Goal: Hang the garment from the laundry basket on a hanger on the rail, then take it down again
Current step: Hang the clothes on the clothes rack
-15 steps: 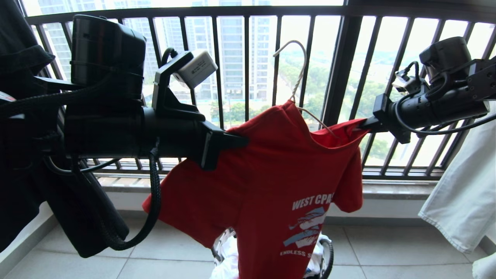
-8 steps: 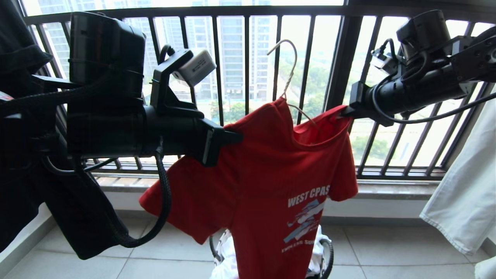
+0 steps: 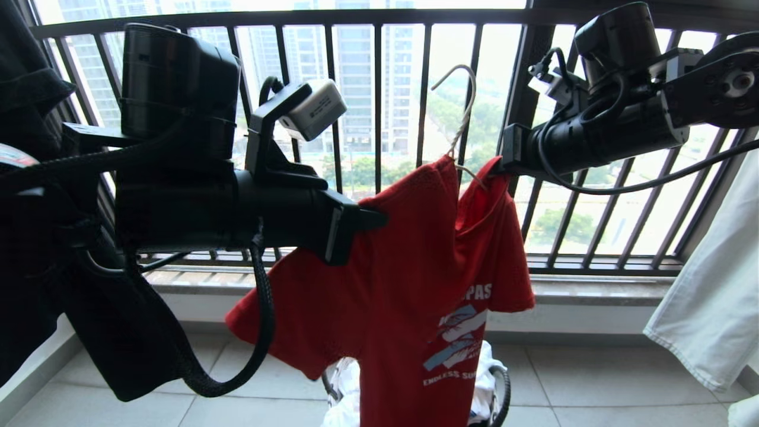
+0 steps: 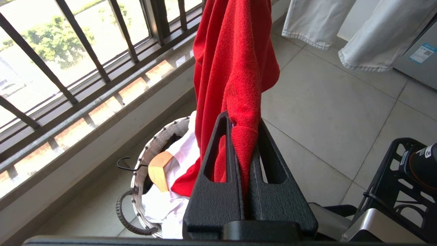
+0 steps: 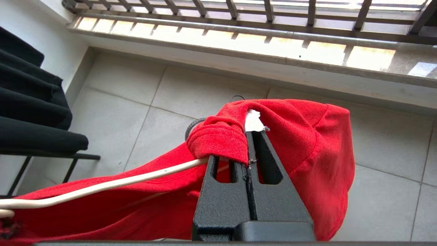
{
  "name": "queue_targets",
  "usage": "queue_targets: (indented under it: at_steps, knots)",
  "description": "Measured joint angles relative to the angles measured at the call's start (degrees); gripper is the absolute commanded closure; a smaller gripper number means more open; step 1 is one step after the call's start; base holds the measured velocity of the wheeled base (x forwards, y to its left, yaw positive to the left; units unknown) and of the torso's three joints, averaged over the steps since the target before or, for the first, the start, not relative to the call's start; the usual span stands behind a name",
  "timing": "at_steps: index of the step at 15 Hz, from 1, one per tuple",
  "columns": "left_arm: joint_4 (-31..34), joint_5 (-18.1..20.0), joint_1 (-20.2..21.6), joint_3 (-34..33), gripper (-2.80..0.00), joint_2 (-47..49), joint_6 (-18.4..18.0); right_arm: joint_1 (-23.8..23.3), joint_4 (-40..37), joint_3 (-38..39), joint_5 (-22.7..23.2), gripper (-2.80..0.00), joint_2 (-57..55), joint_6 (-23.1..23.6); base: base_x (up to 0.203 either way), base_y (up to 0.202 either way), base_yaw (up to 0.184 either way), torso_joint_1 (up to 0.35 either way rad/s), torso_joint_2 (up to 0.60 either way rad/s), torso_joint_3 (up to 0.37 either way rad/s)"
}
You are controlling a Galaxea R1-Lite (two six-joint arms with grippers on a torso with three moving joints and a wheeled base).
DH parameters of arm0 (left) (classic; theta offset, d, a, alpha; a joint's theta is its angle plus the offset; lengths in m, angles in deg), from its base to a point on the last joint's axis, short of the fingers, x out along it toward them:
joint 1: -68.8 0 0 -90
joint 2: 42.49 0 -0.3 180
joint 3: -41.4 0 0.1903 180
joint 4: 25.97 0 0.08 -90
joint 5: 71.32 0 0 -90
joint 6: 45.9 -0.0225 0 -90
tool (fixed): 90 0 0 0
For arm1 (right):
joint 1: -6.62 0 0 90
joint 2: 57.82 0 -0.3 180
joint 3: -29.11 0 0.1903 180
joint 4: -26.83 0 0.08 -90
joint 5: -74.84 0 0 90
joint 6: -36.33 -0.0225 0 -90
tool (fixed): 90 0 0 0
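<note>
Grippers first: our left gripper [image 3: 370,218] is closed on a fold of the red garment [image 3: 415,308] at its shoulder, and in the left wrist view the cloth is pinched tight between the two black fingers [image 4: 218,160]. Our right gripper [image 3: 501,169] comes from the other side and is closed on the opposite shoulder; the right wrist view shows a rolled red edge and a small white tag squeezed between its fingers [image 5: 263,150], just above the white wire of the hanger [image 3: 459,127].

We hold the shirt at both shoulders — this keeps it in the air and keeps the neck opening reachable around the hanger. The hanger's hook stands up out of the collar in front of the dark window railing [image 3: 379,89], and one arm of the wire runs inside the cloth. The two grippers are near each other, so the garment hangs narrow and folded, with its lettering partly hidden in the folds.

Below the hem, on the tiled floor [image 3: 593,385], stands the laundry basket [image 3: 501,385], holding white cloth and a wooden hanger [image 4: 160,169]. A black garment [image 3: 35,249] hangs to our left and a white one [image 3: 705,308] to our right.

The rail is in no view. We judge that the shirt is on the hanger but not yet hung — the hook is free, and it seems that only the grippers carry the weight.
</note>
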Motion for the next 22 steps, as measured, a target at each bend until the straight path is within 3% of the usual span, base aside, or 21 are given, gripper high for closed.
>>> queue_targets:
  at_steps: [9,13,17,22]
  knots:
    - [-1.50,0.05,-0.49,0.33,0.00,4.46,0.44,0.73,0.07,0.91,-1.04,0.00,1.98,7.79,0.000,0.000,0.000,0.000,0.00,0.000]
    - [-9.64,0.04,-1.16,-0.05,0.00,7.21,5.99,0.73,0.05,1.68,-0.96,0.00,3.28,11.02,0.000,0.000,0.000,0.000,0.00,0.000]
    - [-10.54,-0.08,-2.29,0.39,0.00,9.27,8.66,1.18,0.06,3.20,-0.99,0.00,4.75,13.28,0.000,0.000,0.000,0.000,0.00,0.000]
    - [-16.05,-1.97,-2.69,0.33,0.00,11.01,11.22,1.25,0.09,4.86,-1.09,0.00,6.58,16.50,0.000,0.000,0.000,0.000,0.00,0.000]
